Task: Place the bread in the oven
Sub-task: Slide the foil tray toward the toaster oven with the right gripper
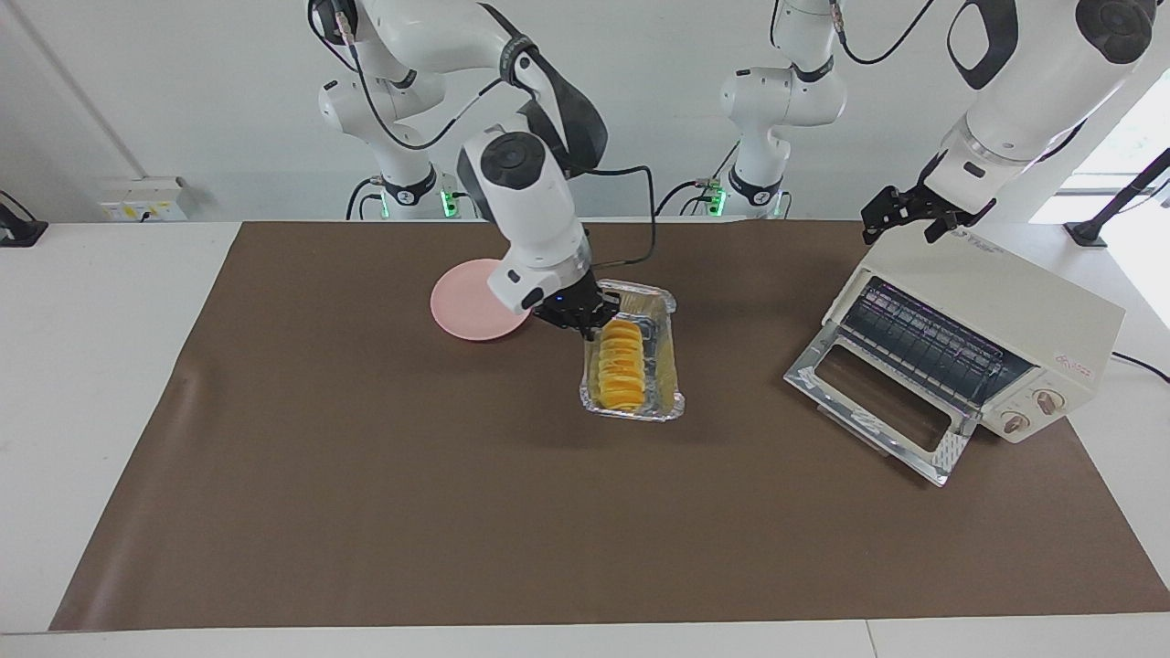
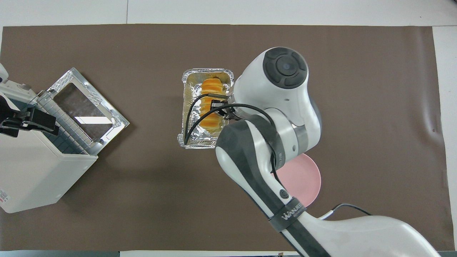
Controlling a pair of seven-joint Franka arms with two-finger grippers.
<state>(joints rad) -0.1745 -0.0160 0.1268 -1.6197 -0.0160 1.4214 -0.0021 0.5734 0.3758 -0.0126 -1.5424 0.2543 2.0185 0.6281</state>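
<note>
Bread in foil tray mid-table, oven door down.

Pink plate [image 1: 471, 313]; at its three o'clock the right gripper [image 1: 582, 320], pinched shut on the rim of the foil tray [image 1: 665, 366] that holds the bread [image 1: 622, 364]. Further toward three o'clock the oven [image 1: 983, 343], door open; the left gripper [image 1: 907, 219] hangs spread wide and empty over its top.

From overhead, the right arm's white wrist covers one corner of the foil tray [image 2: 189, 107], the near end of the bread [image 2: 211, 103] and about half of the pink plate [image 2: 303, 178]. The oven [image 2: 32, 175] runs off the frame edge there, but a knob still shows. In the facing view the right gripper [image 1: 574, 318] masks where its jaws meet the tray.
</note>
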